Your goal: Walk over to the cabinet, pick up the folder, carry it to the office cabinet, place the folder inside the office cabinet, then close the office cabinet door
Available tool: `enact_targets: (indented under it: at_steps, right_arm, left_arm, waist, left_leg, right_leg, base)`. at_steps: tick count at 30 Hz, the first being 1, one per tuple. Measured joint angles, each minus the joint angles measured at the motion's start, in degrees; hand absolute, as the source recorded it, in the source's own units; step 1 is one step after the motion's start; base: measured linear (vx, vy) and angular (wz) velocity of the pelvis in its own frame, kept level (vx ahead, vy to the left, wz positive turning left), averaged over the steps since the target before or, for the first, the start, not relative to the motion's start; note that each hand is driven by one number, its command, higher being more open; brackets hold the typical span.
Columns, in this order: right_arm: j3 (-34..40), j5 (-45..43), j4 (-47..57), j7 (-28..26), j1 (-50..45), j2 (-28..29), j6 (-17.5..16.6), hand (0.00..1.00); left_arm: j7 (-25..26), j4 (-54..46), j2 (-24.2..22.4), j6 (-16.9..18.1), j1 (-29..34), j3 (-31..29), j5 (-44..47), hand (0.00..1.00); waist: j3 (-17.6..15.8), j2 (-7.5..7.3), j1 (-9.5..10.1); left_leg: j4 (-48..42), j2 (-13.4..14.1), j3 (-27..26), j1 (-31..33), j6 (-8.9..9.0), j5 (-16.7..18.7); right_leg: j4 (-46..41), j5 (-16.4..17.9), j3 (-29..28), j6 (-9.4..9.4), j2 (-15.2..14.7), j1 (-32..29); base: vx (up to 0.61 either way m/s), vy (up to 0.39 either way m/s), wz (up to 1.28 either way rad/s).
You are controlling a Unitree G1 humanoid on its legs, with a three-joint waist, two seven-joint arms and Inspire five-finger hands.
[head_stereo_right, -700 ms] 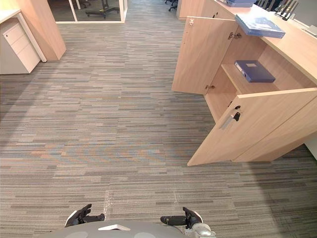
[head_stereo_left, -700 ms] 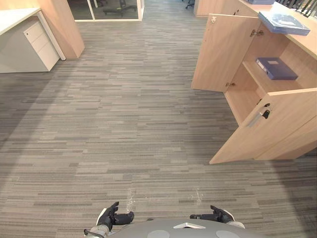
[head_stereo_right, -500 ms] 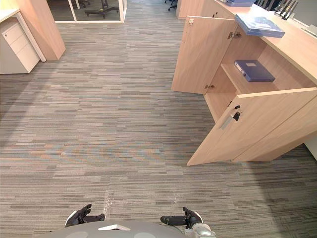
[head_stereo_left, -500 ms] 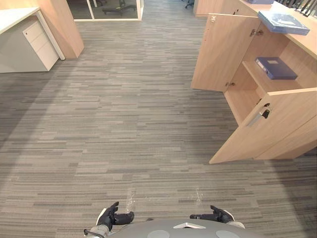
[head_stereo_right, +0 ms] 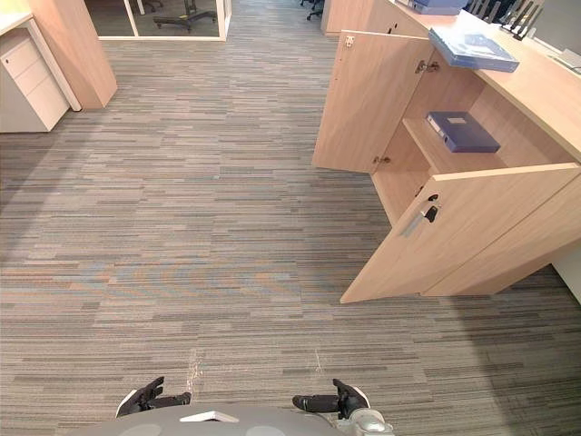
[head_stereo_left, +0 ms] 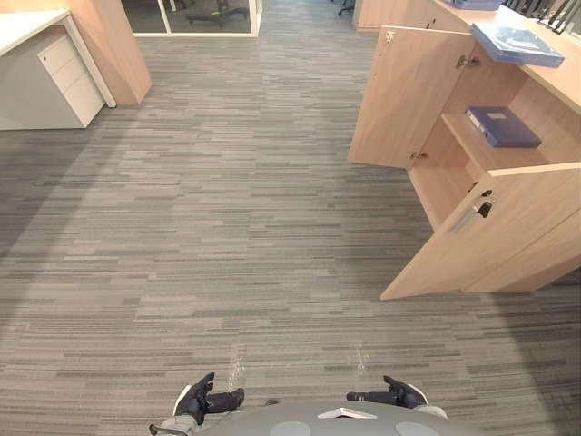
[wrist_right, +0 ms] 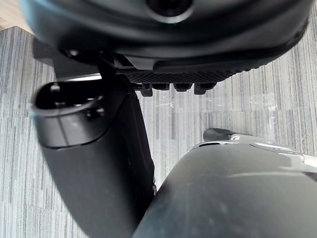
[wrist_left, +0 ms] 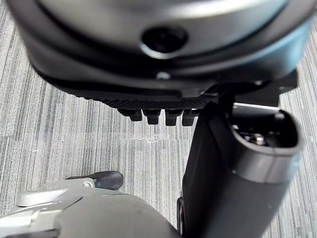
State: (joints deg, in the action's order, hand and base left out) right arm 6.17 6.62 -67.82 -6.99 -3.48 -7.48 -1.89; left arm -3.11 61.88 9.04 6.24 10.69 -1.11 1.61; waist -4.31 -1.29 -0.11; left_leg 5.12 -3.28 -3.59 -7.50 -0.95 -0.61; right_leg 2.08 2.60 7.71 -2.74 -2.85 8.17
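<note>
Robot's left hand [head_stereo_left: 201,401] and right hand [head_stereo_left: 397,395] are hanging loose-fingered and empty; walking in risks clipping the jutting cabinet door [head_stereo_left: 508,238]

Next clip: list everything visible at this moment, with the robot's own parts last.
Light-wood office cabinet: one, right side, interior exposed.
Cabinet doors: two, light wood, both swung open.
Light-blue folder: one, lying on the cabinet top.
Dark-blue folder: one, flat on the inner shelf.
White drawer unit: one, far left.
Grey striped carpet: one, covering the floor.
Left hand: one, dark, bottom edge, open, empty.
Right hand: one, dark, bottom edge, open, empty.
</note>
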Motion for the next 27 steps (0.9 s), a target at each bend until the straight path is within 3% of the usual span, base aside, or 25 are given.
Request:
enact_targets:
  at_steps: [27]
  right_arm:
    - [0.1,2.0,-0.1,-0.1,-0.1,0.4,-0.1,1.0]
  left_arm:
    - [0.0,0.6,0.0,0.0,0.0,-1.0,-0.5,1.0]
  waist:
    - [0.3,-0.59,-0.05]
  left_leg:
    - [0.0,0.0,0.3,-0.7,-0.07,0.0]
  right_leg:
    - [0.0,0.0,0.4,0.0,0.0,0.9]
  base:
    - [0.0,0.0,0.0]
